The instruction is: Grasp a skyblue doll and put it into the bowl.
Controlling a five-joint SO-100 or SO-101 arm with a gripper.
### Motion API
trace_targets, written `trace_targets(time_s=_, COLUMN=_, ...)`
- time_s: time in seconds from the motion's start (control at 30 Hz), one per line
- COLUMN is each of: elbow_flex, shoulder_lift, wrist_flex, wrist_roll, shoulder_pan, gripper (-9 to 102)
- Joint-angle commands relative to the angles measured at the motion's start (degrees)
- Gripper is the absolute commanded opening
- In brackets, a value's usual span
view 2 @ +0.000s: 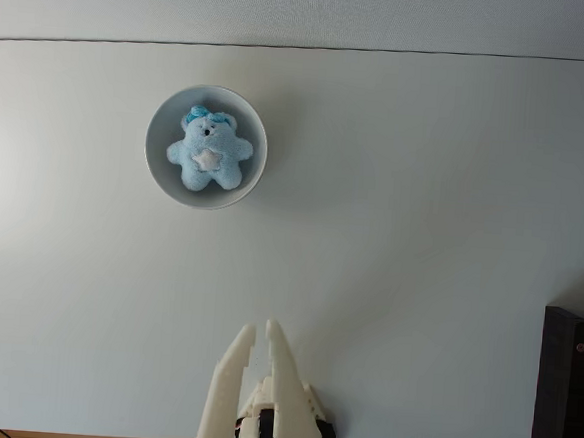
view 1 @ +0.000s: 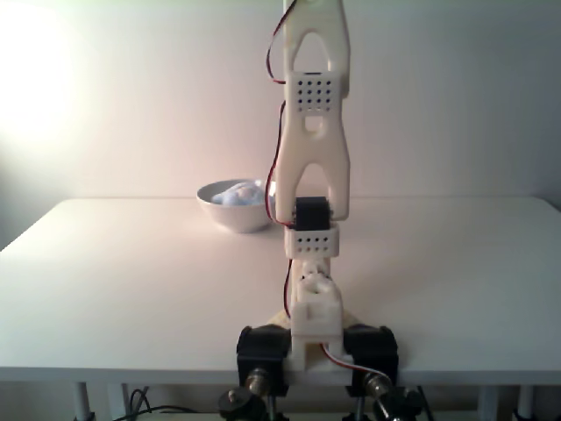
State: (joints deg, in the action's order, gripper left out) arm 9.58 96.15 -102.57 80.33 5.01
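I see the skyblue doll lying inside the bowl at the bench's far left in the top-down fixed view. My gripper sits well apart near the arm's base, jaws nearly closed and holding nothing. I judge the placing done; nothing remains but resting the arm.

White table, pale wall, dark box at one corner.
The white table has rounded corners and a smooth matte top; in a fixed view its front edge sits over white legs, with black cables hanging underneath. A plain pale wall stands behind, brightly lit at upper left. A dark box sits against the table's lower right edge in a fixed view, small red dots on it.
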Motion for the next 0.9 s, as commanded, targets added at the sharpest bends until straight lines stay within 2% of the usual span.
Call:
trace_targets(time_s=0.0, elbow_flex=10.55, shoulder_lift=6.86, wrist_flex=-4.92, wrist_roll=-0.09, shoulder_pan=0.35, gripper=0)
trace_targets(time_s=0.27, elbow_flex=40.25, shoulder_lift=22.32, wrist_flex=-4.66, wrist_roll=0.09, shoulder_pan=0.09, gripper=0)
trace_targets(time_s=0.5, elbow_flex=60.29, shoulder_lift=33.05, wrist_flex=-3.43, wrist_roll=0.18, shoulder_pan=-0.18, gripper=0)
trace_targets(time_s=0.87, elbow_flex=101.43, shoulder_lift=59.59, wrist_flex=14.41, wrist_roll=0.70, shoulder_pan=-0.18, gripper=0)
